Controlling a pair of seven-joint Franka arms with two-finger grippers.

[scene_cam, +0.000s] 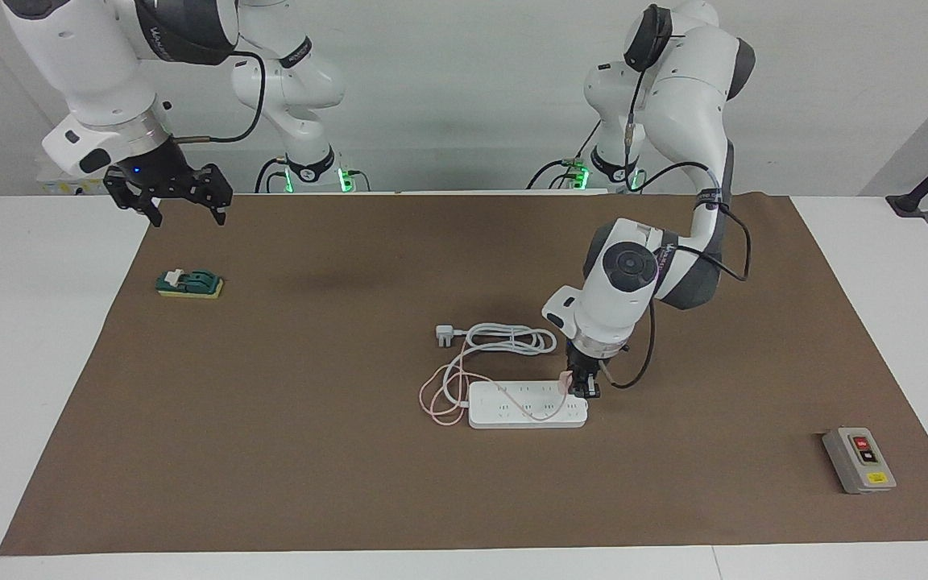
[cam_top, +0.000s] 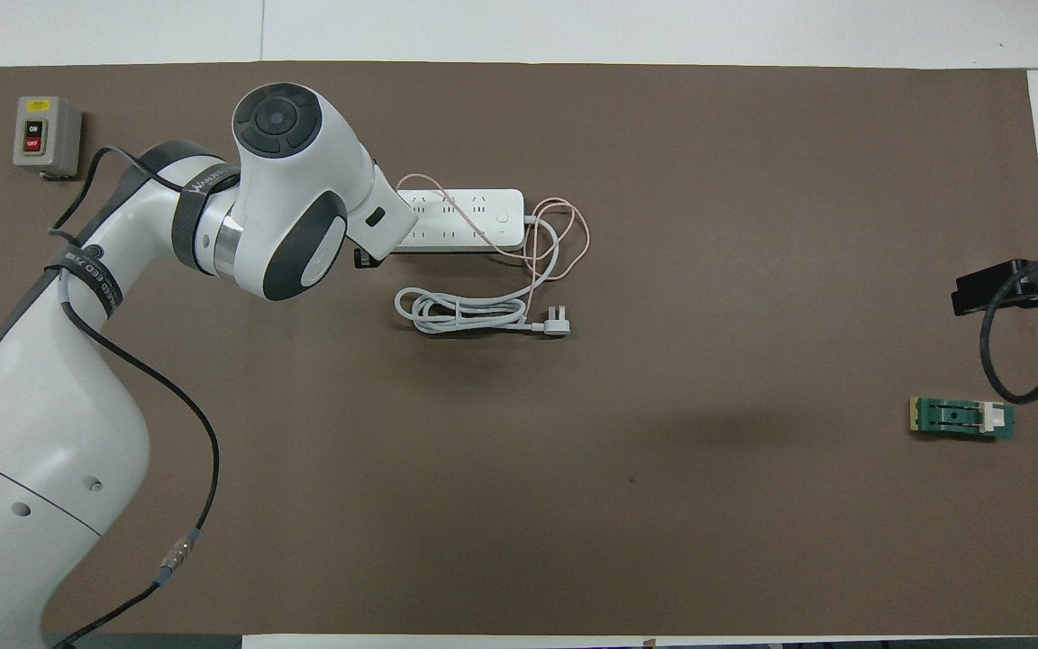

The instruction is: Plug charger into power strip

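The charger [scene_cam: 567, 380] sits clamped in my left gripper [scene_cam: 582, 390], a small pink cube pinched between the fingertips, right at the strip [scene_cam: 527, 404], over the end of it toward the left arm's side of the table. From the facing view the cube looks to be touching or nearly touching the strip's top edge nearest the robots; I cannot tell whether its pins have entered a socket. In the overhead view my own wrist hides both the cube and the gripper.

I judge the step in hand to be seating the plug. The next move calls for a straight downward push with the pins lined up over one socket, and a firm hold so the cube does not tilt.

Its thin pink cable [scene_cam: 435, 401] trails across the strip and loops at the strip's other end.

My right gripper [scene_cam: 182, 205] waits with fingers wide, in the air well apart from the strip.
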